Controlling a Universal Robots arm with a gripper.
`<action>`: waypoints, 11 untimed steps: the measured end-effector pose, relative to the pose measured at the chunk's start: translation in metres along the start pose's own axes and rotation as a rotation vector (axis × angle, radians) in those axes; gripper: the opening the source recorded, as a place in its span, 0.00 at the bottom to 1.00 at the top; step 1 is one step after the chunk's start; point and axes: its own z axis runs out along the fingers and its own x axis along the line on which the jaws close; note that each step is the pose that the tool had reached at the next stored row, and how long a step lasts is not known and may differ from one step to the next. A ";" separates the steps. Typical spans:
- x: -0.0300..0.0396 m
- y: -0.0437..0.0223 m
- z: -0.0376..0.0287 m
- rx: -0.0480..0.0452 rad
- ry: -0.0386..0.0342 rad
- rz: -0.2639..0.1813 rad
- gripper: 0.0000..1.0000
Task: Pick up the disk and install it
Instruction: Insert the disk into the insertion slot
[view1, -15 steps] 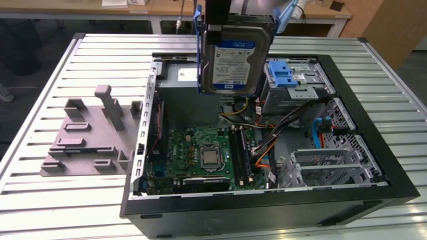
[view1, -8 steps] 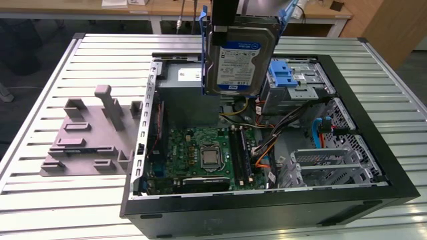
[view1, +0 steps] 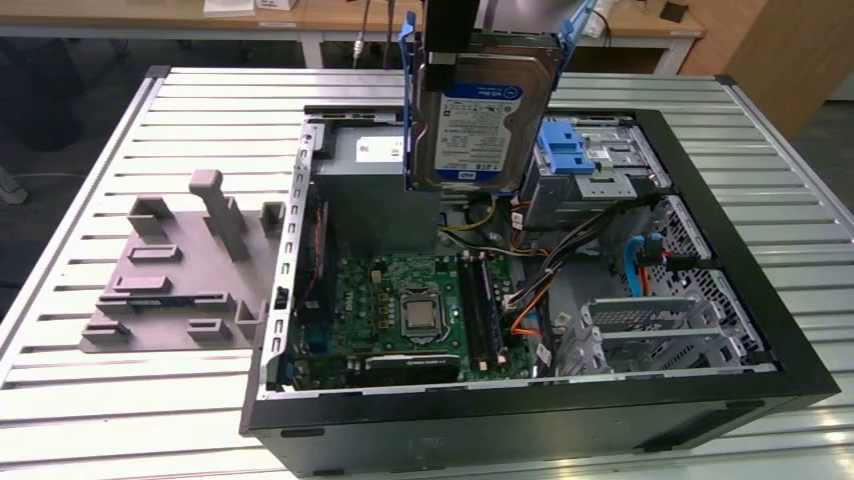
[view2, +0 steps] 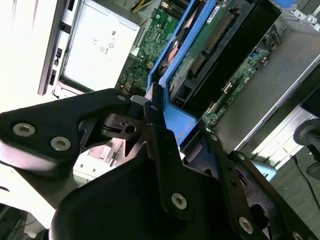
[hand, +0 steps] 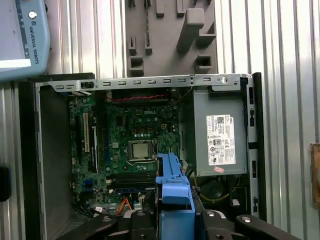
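The gripper (view2: 175, 127) clamps the blue carrier of the disk (view1: 474, 125), which hangs upright over the open computer case (view1: 534, 425), not yet seated; seating it, I reckon, calls for squaring it to the drive bay (view1: 587, 160) at the exterior view's right.

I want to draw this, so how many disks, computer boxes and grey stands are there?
disk: 1
computer box: 1
grey stand: 1
Total: 3
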 end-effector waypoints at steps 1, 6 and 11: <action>0.0005 0.0000 0.0000 0.0000 -0.0001 0.000 0.36; 0.0006 0.0000 0.0000 0.0000 0.0003 0.000 0.36; 0.0006 0.0000 0.0000 0.0001 0.0003 0.000 0.36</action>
